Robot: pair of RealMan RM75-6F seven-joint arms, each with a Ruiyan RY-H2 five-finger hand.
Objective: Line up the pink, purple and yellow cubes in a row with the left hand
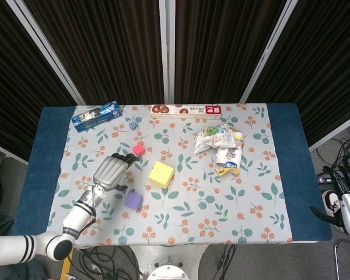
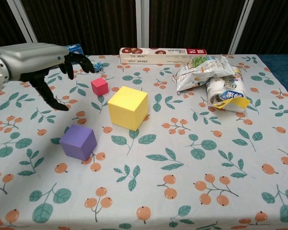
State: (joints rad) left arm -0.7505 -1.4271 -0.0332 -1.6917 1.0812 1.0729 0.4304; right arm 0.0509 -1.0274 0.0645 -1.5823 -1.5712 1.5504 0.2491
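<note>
Plainly, large yellow cube [image 2: 127, 107], small pink cube [image 2: 99, 86], purple cube [image 2: 78, 141]

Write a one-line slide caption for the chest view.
Open left hand hovers beside pink cube, yellow cube and purple cube.

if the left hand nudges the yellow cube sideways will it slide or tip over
The yellow cube will probably slide: it sits flat on a broad face on the floral tablecloth, so a low push is unlikely to tip it. Its flat sides mean it won't roll. The cloth may drag or bunch a little. The left hand is open and clear of it.
</note>
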